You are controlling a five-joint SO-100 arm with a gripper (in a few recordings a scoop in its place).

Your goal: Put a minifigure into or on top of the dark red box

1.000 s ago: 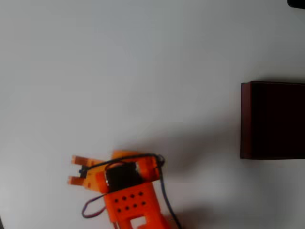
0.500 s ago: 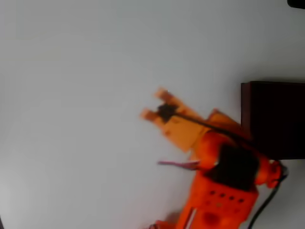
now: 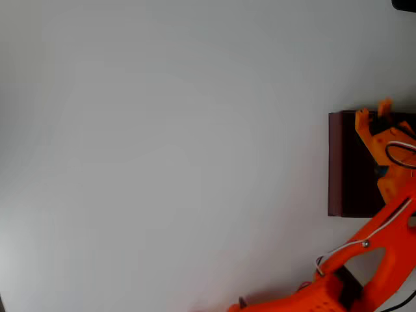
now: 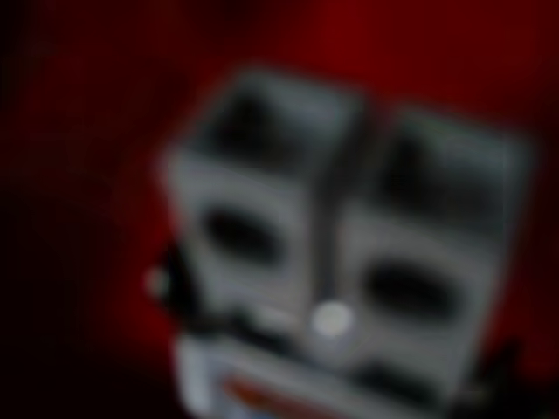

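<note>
One gripper (image 3: 372,112) over the dark red box (image 3: 338,162); minifigure's orientation perhaps unreadable.

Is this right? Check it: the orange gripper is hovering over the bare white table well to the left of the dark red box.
Not right. In the overhead view the gripper is over the dark red box at the picture's right edge, near the box's top rim, not over the bare white table to its left. It is orange, as stated.

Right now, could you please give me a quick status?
Gripper over the box, grip state unclear. Something grey, blurred, held close in wrist view. Nothing in the way.
</note>
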